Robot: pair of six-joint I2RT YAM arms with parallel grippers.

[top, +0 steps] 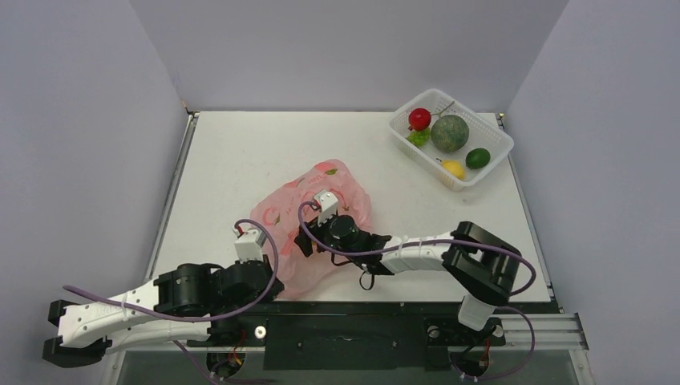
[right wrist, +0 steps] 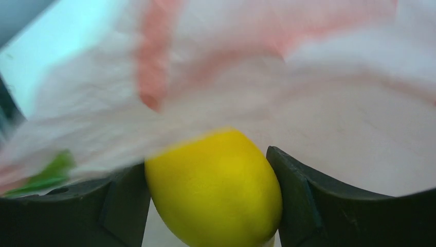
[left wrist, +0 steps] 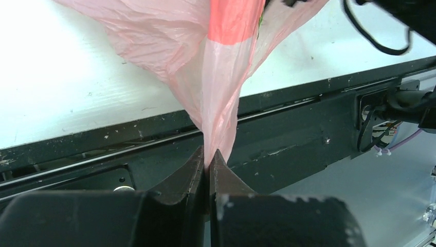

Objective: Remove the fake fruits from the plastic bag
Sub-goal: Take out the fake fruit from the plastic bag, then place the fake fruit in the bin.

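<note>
The pink plastic bag (top: 277, 212) lies crumpled at the table's near middle. My left gripper (left wrist: 208, 154) is shut on a pinched fold of the plastic bag (left wrist: 221, 77) at the table's front edge. My right gripper (top: 306, 239) reaches into the bag's mouth from the right. In the right wrist view both fingers of my right gripper (right wrist: 206, 172) press against a yellow fruit (right wrist: 216, 185) under the bag's film (right wrist: 329, 128). Other fake fruits lie in the basket: a red one (top: 419, 119), a grey-green melon (top: 450, 133), a dark green oval (top: 478, 158), a lemon (top: 453, 168) and a leafy piece (top: 418, 137).
A white perforated basket (top: 499, 136) stands at the back right corner of the table (top: 240, 152). Grey walls close in the left, back and right sides. A black rail (left wrist: 288, 139) runs along the table's front edge, just behind my left fingers.
</note>
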